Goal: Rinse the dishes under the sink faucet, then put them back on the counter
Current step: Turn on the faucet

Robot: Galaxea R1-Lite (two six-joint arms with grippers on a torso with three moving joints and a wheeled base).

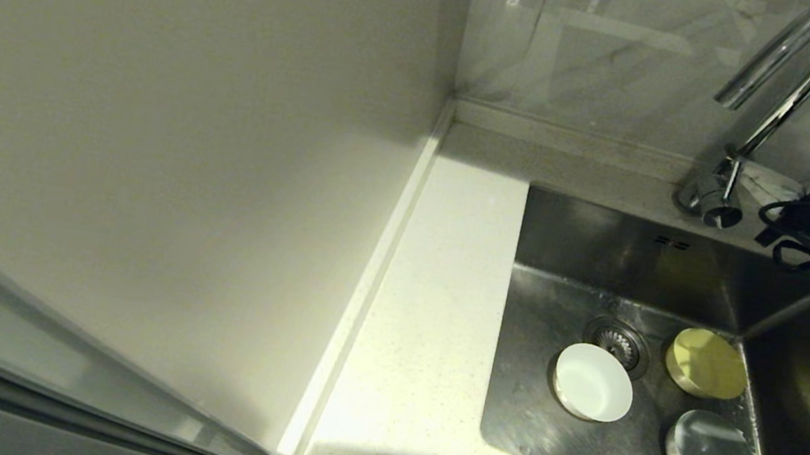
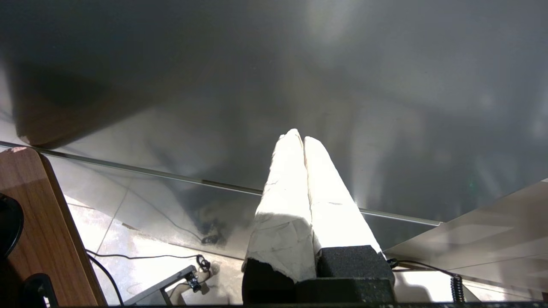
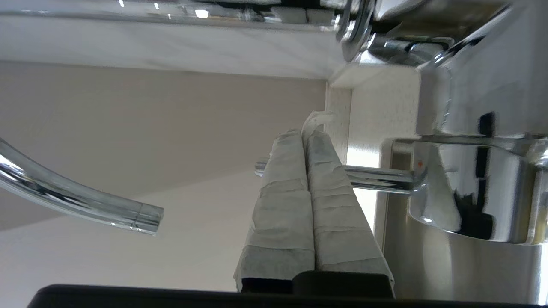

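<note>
Speckled cream surface (image 1: 430,328) wraps the steel sink (image 1: 782,444); in it sit a grey bowl (image 1: 710,453) nearest, a white bowl (image 1: 593,382) by the drain (image 1: 619,343) and a yellow bowl (image 1: 707,363) behind. Head view shows the bowls; both it and the right wrist view show the right end effector (image 3: 309,136), fingers pressed together, empty, crossing the lever (image 3: 376,177) of the faucet (image 1: 784,83) at the back wall. Left end effector (image 2: 299,137) also pressed together, empty, parked over floor (image 2: 141,239) away from the sink.

A steel sink (image 1: 571,244) set into the speckled cream surface (image 1: 430,328) holds three bowls on its floor: a white bowl (image 1: 593,382) just beside the drain (image 1: 617,341), a yellow bowl (image 1: 707,363), and a grey bowl (image 1: 711,453).
</note>
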